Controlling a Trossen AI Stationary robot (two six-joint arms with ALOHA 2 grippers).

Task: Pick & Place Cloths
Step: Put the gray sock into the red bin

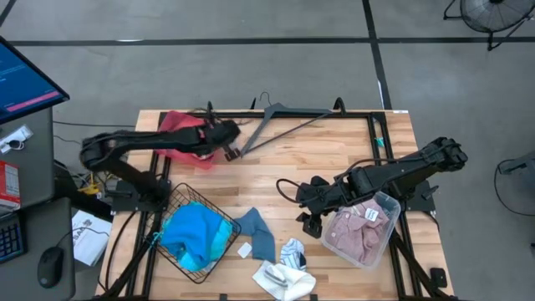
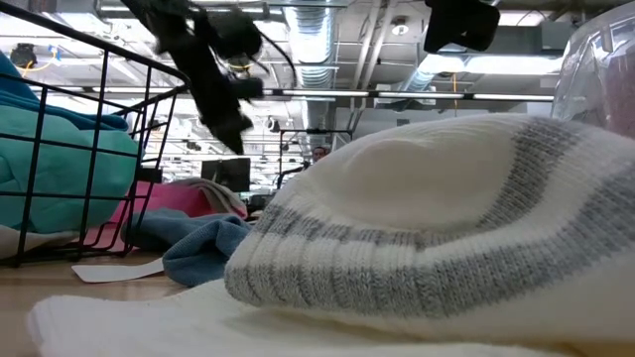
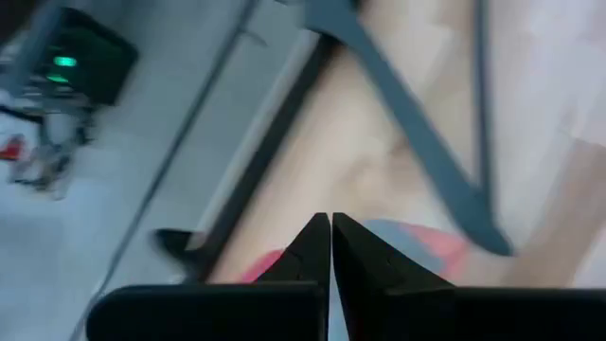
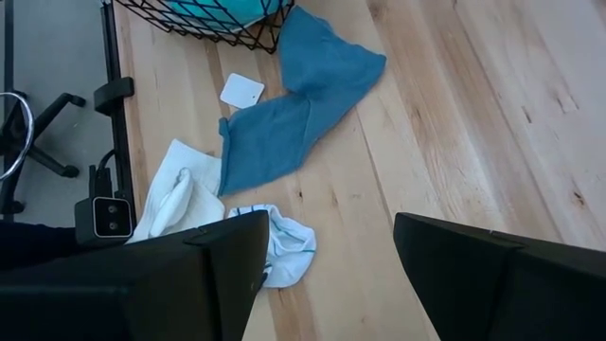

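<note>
Blue cloth [image 4: 298,99] is lying beside the wire basket [image 1: 194,237] on the counter [image 1: 334,159], so the right gripper [image 4: 327,275], jaws spread, is needing a centred descent, while the left gripper [image 3: 330,248], jaws pressed together, is hovering near the hanger [image 1: 280,124].

You had a pale wooden table [image 1: 334,159] with a black frame, standing on a grey concrete floor [image 1: 251,67] crossed by dark lines. To the left of it stood a desk with a lit blue monitor [image 1: 25,79], a keyboard [image 1: 7,238] and a mouse [image 1: 50,267]. A fan [image 1: 489,12] stood at the far right corner of the floor, and part of another stand [image 1: 518,167] showed at the right edge. From table height you looked into a hall with long ceiling lights [image 2: 417,64], ducts and pipes overhead, and a dark screen [image 2: 226,174] far behind.
</note>
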